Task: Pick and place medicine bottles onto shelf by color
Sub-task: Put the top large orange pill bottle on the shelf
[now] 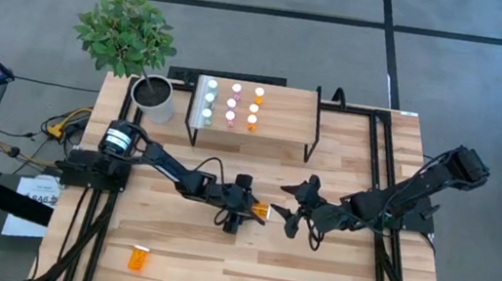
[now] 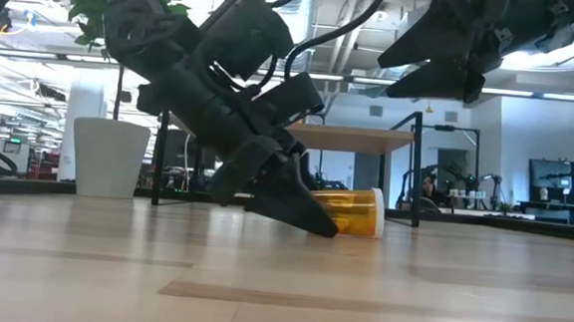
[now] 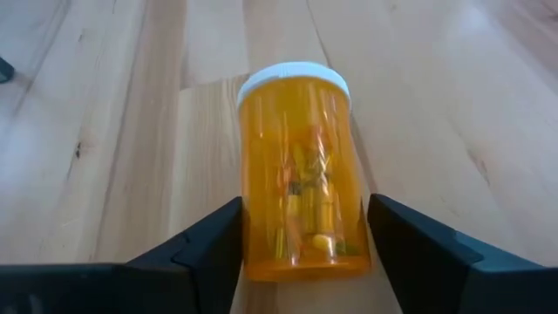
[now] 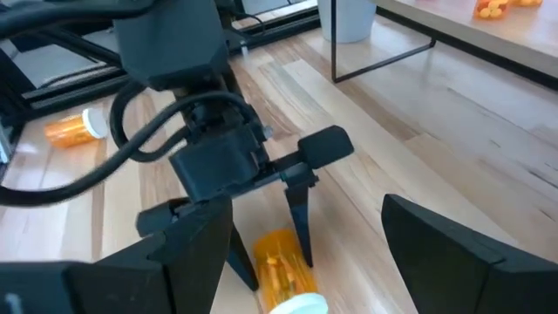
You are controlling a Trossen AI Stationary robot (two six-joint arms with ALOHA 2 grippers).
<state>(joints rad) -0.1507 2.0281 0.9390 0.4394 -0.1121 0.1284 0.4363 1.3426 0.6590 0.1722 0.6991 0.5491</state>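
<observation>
From above, the left claw (image 1: pixel 243 210) straddles an orange bottle (image 1: pixel 259 210) lying mid-table, the shelf (image 1: pixel 284 116) beyond. Low down, fingertips touch the table (image 2: pixel 379 296). Its wrist view shows fingers (image 3: pixel 205 249) flanking, not yet gripping. The right claw (image 1: pixel 298 209) waits wide open, empty.
</observation>
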